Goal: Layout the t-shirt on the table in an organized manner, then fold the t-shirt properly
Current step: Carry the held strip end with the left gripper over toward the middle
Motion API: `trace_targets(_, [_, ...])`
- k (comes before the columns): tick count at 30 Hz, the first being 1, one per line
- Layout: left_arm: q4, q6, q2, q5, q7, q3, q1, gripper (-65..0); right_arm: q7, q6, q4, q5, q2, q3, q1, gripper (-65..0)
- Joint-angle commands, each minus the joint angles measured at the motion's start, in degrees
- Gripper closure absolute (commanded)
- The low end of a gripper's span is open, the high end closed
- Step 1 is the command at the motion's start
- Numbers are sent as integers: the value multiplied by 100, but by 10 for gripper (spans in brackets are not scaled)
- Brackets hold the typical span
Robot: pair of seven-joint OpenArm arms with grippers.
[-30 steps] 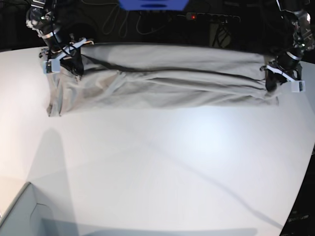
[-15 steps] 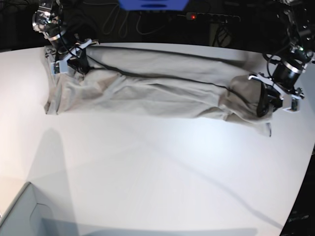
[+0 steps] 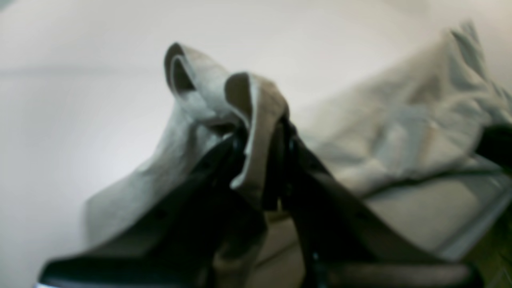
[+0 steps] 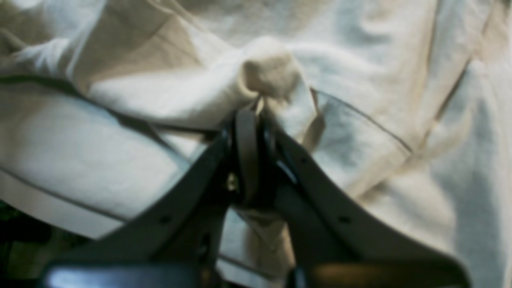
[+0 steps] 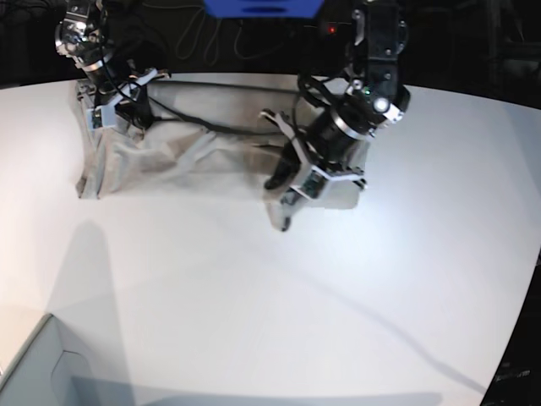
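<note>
The t-shirt (image 5: 194, 139) lies bunched across the upper left of the white table (image 5: 279, 296), partly doubled over on itself. The left gripper (image 5: 292, 182), at upper centre, is clamped on a folded edge of the cloth. The right gripper (image 5: 118, 106), at the upper left corner, is pinched tight on another bunch. A pale grey box corner (image 5: 34, 372) sits at lower left.
</note>
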Motion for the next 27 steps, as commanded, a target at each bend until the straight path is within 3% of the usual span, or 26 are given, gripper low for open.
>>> trace_targets(1, [-28, 14, -23, 26, -113, 75, -64, 0, -17, 87, 45, -1, 28, 11, -17, 0])
trace_targets(4, [-256, 85, -23, 131, -113, 444, -64, 0, -17, 87, 45, -1, 28, 11, -17, 0])
trace_targets(8, [-336, 981, -23, 70, -122, 910, -46, 0, -17, 87, 45, -1, 28, 11, -17, 0])
trace_targets(10, [-256, 1227, -23, -1, -166, 1068, -29, 0, -17, 87, 45, -1, 28, 11, -17, 0])
trace_targets(15, [508, 1368, -23, 35, -201, 901, -2, 0, -26, 87, 45, -1, 46, 11, -17, 0])
trace_targets(19, [948, 2133, -23, 43, -86, 593, -2, 0, -26, 87, 45, -1, 54, 11, -17, 0])
trace_targets(23, [948, 2713, -356, 43, -7, 945, -2, 0, -26, 87, 45, -1, 28, 11, 35, 0])
trace_targets(27, [825, 3056, -541, 8, 195, 1508, -2, 0, -35, 87, 45, -1, 28, 11, 62, 0])
